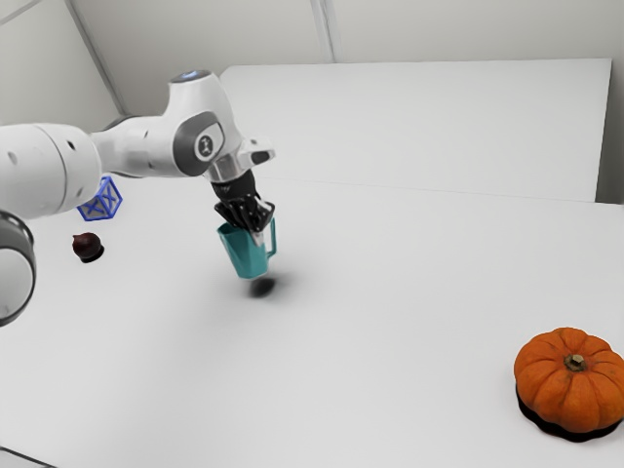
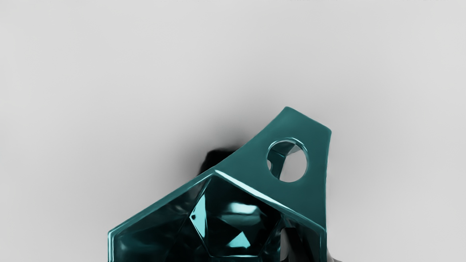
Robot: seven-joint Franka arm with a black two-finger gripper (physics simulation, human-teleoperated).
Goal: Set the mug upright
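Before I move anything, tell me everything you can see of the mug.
The mug is glossy teal, perhaps glazed or plastic, with a faceted body, an angular rim and a dark, reflective inside. Its handle has a round hole through its top. The gripper is shut on its wall near the handle, one finger inside. Its mouth faces mostly up, leaning toward the exterior view's left. It seems to hang just above the table, over a dark shadow.
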